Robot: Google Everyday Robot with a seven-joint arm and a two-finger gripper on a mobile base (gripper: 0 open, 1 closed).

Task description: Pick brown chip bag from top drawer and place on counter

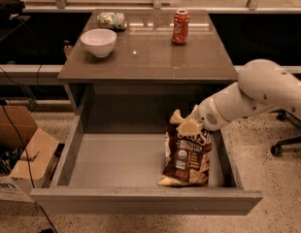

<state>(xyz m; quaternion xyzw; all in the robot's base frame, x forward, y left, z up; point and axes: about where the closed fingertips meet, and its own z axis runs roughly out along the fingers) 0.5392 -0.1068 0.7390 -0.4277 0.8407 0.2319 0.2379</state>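
The brown chip bag (187,157) stands nearly upright in the right part of the open top drawer (116,164). Its cream lower end is down near the drawer's front panel. My gripper (189,126) reaches in from the right on the white arm (257,93) and is shut on the bag's crumpled upper end, holding it up. The bag's top covers the fingertips. The counter (150,57) lies just behind and above the drawer.
On the counter stand a white bowl (98,41) at the left, a green-and-silver can lying on its side at the back left and a red can (180,26) at the back right. A cardboard box (19,149) sits on the floor left, and a chair base (286,140) right.
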